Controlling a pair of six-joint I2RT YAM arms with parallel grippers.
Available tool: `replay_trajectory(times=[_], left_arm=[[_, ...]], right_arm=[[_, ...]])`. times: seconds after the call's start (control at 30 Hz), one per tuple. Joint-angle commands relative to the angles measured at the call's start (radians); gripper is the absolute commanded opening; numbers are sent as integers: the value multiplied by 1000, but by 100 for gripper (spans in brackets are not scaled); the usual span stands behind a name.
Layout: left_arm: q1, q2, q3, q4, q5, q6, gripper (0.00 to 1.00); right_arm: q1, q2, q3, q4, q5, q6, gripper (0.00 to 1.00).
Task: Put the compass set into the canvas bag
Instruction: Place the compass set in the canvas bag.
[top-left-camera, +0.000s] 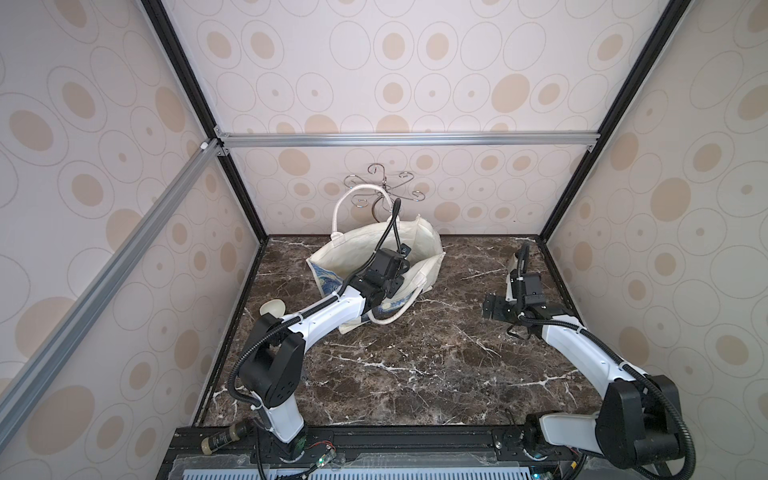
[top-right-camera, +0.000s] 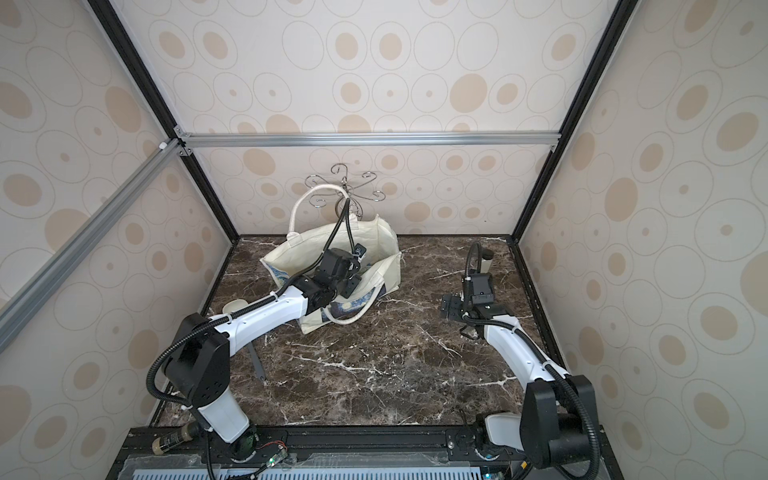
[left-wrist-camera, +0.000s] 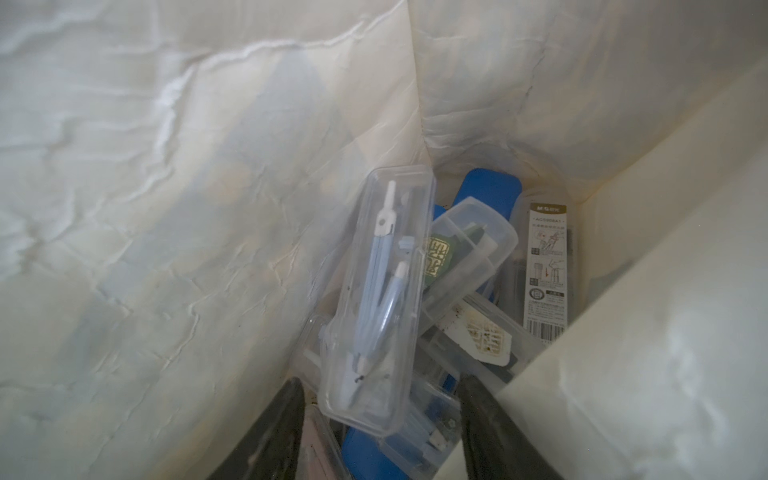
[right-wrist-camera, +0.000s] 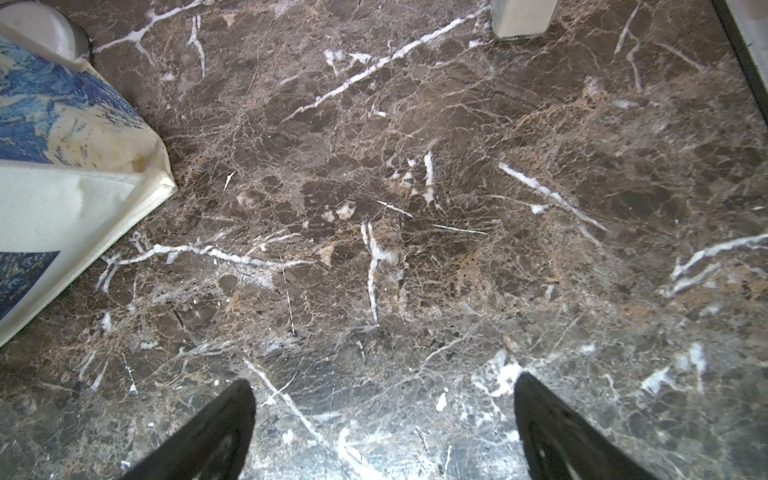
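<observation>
The left fingers (left-wrist-camera: 282, 432) stand partly apart inside the canvas bag (left-wrist-camera: 166, 208), gripping nothing. Only their 2 dark tips show, cut off at the frame edge. Between them, with a gap on either side, is the near end of the compass set (left-wrist-camera: 380, 291), a clear case leaning on the bag wall atop a blurry heap of other cases (left-wrist-camera: 469, 257). In both top views the wrist hides all this. The right fingers (right-wrist-camera: 208, 432) gape wide over the marbled desk (right-wrist-camera: 415, 187), holding nothing.
</observation>
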Motion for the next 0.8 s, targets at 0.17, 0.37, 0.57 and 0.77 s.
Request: replay_trajectory(times=[0.17,0.37,0.57,0.77], left_arm=[[9,-90,25,1,79,-37,77],[10,-278,-46,111,269,-109,99],[8,-469,-135,165,271,-185,100],[9,-644,-226,128,-6,-262,100]], right_arm=[[-6,3,21,-17,15,-7,99],[-6,7,21,-12,16,-8,99],[-6,16,16,6,14,-14,99],[-6,-5,0,46,27,-20,99]])
